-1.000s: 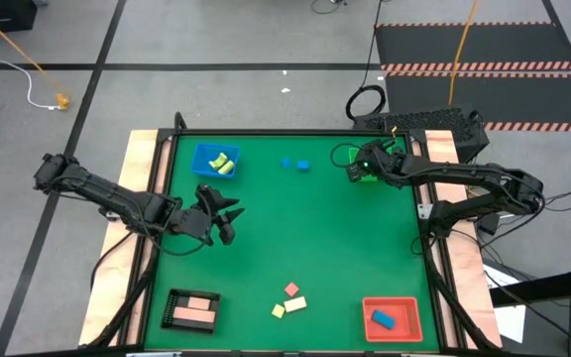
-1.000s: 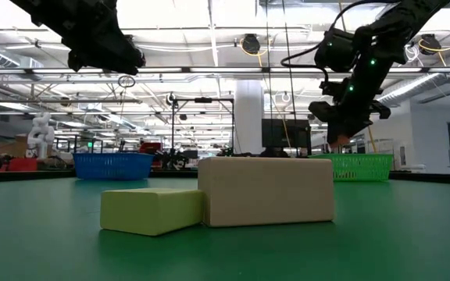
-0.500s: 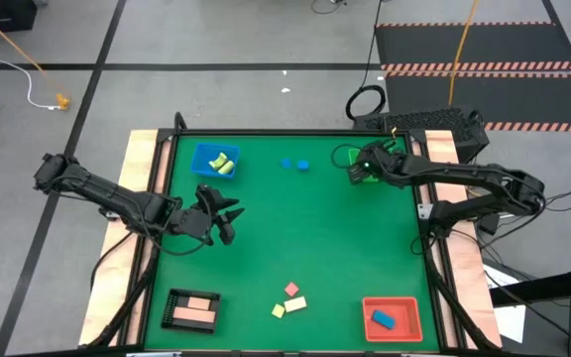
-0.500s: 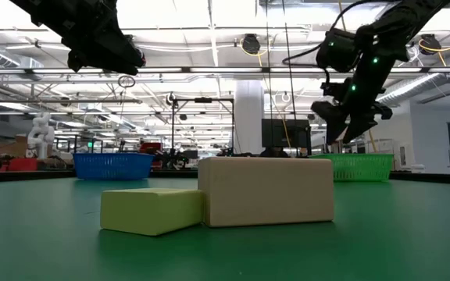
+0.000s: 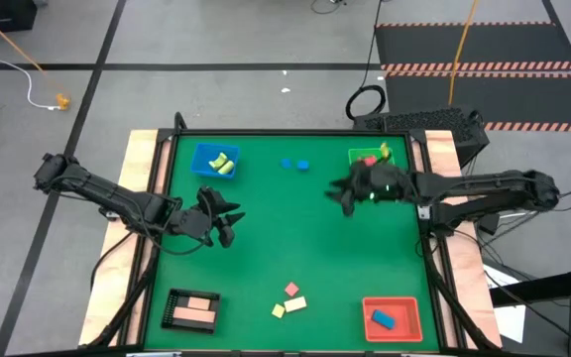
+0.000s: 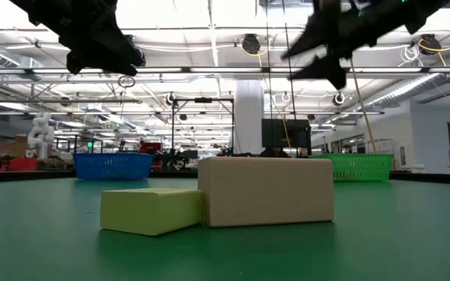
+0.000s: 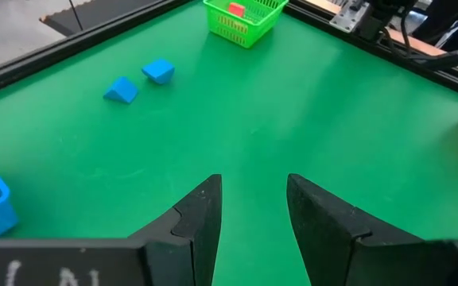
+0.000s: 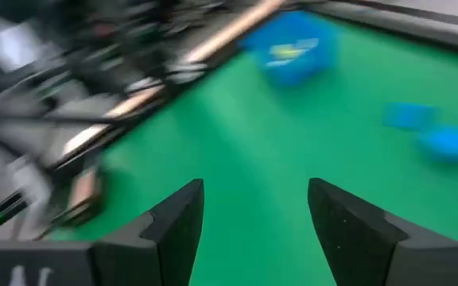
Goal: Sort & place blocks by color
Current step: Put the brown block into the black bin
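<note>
My left gripper (image 5: 228,220) hangs open and empty over the table's left half; its wrist view shows bare green between its fingers (image 7: 253,214). My right gripper (image 5: 337,191) is open and empty in the air, right of the table's middle (image 8: 257,222). Two blue blocks (image 5: 295,165) lie at the far middle (image 7: 140,80). The green tray (image 5: 370,157) holds a red block (image 7: 235,9). Yellow-green blocks lie in the blue tray (image 5: 215,161). A red, a cream (image 6: 266,191) and a yellow-green block (image 6: 153,209) rest near the front (image 5: 288,300).
A black tray (image 5: 191,310) with pale pink blocks stands at the near left. At the near right, a red tray (image 5: 393,317) holds a blue block. The green mat between the arms is bare. Wooden rails (image 5: 145,178) edge the table on both sides.
My right gripper has opened above the green tray. It then swung away toward the table's middle, rising and tipping from pointing down to nearly level. A red block now shows in the green tray. My left arm has kept still.
</note>
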Controlling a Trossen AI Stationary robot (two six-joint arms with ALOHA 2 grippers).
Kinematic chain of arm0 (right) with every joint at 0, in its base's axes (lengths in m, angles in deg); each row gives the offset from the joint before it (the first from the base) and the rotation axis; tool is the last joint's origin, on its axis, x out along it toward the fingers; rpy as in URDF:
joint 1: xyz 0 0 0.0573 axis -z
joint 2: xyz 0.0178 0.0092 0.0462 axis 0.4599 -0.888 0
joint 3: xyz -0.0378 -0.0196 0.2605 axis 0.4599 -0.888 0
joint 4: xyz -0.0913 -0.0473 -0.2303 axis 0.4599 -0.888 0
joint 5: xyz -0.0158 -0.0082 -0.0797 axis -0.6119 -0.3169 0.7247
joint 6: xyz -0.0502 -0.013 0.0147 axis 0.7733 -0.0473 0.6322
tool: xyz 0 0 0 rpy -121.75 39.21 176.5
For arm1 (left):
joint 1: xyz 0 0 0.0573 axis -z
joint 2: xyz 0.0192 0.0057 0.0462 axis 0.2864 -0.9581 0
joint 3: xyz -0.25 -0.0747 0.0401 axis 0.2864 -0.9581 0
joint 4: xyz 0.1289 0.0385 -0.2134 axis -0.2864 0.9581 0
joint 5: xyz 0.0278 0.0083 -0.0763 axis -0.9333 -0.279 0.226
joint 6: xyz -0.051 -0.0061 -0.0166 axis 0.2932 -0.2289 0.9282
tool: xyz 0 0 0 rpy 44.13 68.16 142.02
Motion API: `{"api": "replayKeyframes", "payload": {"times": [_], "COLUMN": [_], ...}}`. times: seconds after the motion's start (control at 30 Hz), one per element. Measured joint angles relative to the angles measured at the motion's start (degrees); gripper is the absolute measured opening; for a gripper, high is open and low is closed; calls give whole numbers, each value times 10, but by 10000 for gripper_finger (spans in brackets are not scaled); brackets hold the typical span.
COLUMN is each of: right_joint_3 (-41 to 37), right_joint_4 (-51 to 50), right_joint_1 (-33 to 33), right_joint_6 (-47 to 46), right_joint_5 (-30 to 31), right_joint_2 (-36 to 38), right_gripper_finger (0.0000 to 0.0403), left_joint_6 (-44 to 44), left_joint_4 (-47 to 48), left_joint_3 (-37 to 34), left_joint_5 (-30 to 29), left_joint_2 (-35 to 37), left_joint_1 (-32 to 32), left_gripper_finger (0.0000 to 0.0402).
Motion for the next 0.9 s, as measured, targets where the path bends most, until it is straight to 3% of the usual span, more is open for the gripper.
{"api": "replayKeyframes", "payload": {"times": [0.17,0.37,0.77,0.9], "right_joint_3": [0,0,0,0], "right_joint_4": [104,204,282,368], "right_joint_1": [-135,-233,-308,-321], "right_joint_6": [11,-14,18,61], "right_joint_5": [29,27,34,34], "right_joint_2": [-65,-169,-326,-381], "right_gripper_finger": [215,215,215,215], "left_joint_6": [18,42,63,76], "left_joint_4": [0,0,-5,-7], "left_joint_3": [0,0,1,1], "left_joint_5": [0,0,-2,-2], "left_joint_2": [0,0,-31,-58], "left_joint_1": [12,37,80,86], "left_gripper_finger": [145,145,145,145]}}
